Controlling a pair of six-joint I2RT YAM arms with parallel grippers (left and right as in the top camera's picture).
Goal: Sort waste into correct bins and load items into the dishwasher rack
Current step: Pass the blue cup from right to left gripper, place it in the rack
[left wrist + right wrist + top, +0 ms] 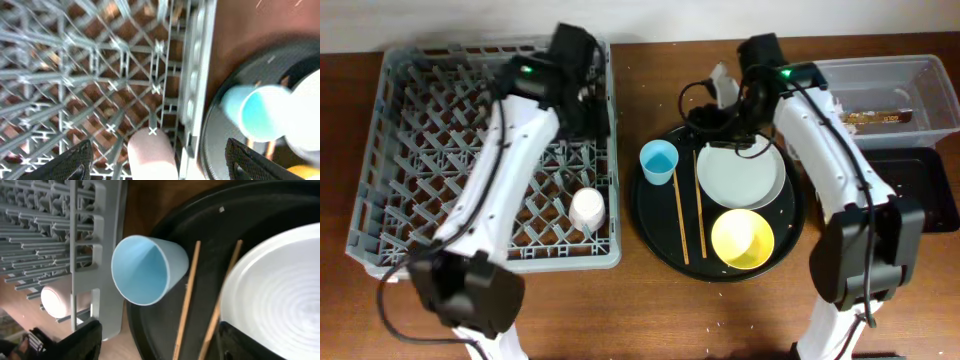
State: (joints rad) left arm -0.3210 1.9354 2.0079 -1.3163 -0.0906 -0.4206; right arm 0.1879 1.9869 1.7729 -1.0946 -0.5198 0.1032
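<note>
The grey dishwasher rack (420,150) fills the left, with the pinkish-white cup (587,208) lying near its front right corner. My left gripper (582,112) hovers over the rack's right side, open and empty; in the left wrist view (157,170) the pinkish-white cup (152,155) lies below, between its fingers. My right gripper (717,118) is open and empty over the far rim of the round black tray (650,205). The tray holds the light-blue cup (659,162), two chopsticks (678,205), the white plate (740,172) and the yellow bowl (742,238).
The clear tub (920,75) at the far right holds the brown-gold wrapper (880,115). The shallow black tray (920,190) sits in front of it. The right wrist view shows the light-blue cup (142,270), chopsticks (186,305), plate (275,290) and rack edge (95,255).
</note>
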